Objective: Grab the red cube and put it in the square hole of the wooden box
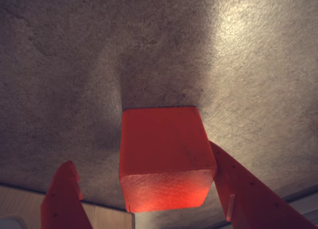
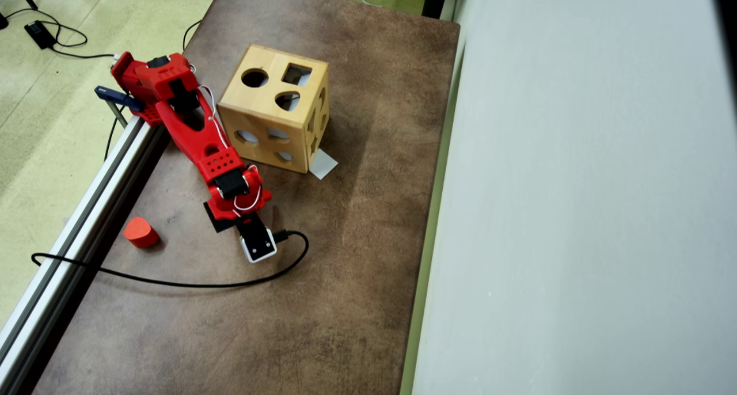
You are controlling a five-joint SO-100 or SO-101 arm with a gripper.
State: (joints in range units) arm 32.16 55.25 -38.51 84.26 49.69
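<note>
Here the red cube sits on the brown mat between the gripper fingers, right finger touching its side, left finger apart, so the jaws stand open; overhead, the wooden box with its square hole stands well apart, an orange-red block near the rail

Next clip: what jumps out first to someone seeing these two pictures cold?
In the wrist view, the red cube fills the middle, glowing between the tool's two red fingers, on the mottled brown table. In the overhead view, the eye goes to the pale wooden box near the table's far end, with the square hole in its top face. The red arm stretches beside it, and an orange-red block with a rounded side sits alone near the left rail.
</note>
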